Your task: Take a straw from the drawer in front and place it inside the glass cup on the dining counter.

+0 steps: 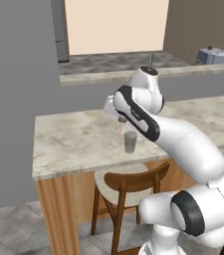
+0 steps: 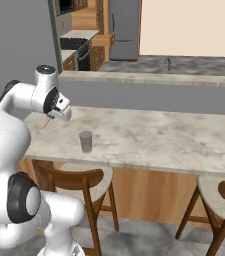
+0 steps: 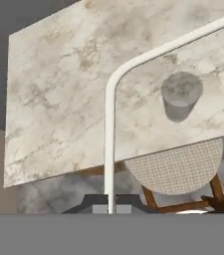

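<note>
Marbled dining counter point(image 1: 73, 139), end effector point(image 3: 108, 209) pinching straw point(image 3: 109, 129) above glass cup point(image 3: 181, 95), fingertips cropped.

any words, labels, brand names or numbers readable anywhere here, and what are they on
None: no readable text shows in any view.
The glass cup is plain, with no print or logo.
The straw held by the gripper carries no marking.
The dining counter shows only marbled stone pattern, and the stool plain wood and a woven seat.
The appliances on the far worktop are too small and blurred to show any label.
</note>
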Controlling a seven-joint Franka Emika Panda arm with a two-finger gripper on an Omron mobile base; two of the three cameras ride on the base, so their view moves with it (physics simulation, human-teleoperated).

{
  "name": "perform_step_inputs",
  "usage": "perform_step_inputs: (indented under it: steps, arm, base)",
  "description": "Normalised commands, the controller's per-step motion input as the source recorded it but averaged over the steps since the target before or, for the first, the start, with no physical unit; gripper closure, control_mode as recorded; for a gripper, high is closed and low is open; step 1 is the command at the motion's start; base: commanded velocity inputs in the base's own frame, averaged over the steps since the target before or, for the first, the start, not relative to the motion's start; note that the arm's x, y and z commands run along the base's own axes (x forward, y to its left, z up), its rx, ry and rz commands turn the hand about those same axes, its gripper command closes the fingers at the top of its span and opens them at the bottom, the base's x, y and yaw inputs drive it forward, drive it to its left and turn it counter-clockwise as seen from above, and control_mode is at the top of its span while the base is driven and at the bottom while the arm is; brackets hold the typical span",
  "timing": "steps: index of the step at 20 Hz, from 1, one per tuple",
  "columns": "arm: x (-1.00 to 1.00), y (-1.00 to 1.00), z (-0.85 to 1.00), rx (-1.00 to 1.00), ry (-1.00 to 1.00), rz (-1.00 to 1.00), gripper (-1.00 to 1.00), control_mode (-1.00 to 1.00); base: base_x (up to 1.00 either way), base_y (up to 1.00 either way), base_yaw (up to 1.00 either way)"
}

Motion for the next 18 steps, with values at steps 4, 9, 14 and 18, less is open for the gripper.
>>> perform_step_inputs:
  steps: [4, 9, 14, 18]
  arm:
    - [-0.2, -0.23, 0.0, 0.02, -0.37, 0.32, 1.0, -1.0]
    - [0.31, -0.31, 0.05, 0.09, -0.29, 0.34, 1.0, -1.0]
    - [0.54, -0.28, 0.01, 0.1, -0.16, 0.4, 1.0, -1.0]
    - [0.33, -0.1, 0.0, 0.07, -0.13, 0.36, 1.0, -1.0]
  base:
    - [0.0, 0.0, 0.0]
    - [0.0, 0.0, 0.0]
    - [0.0, 0.0, 0.0]
    - [0.0, 0.0, 0.0]
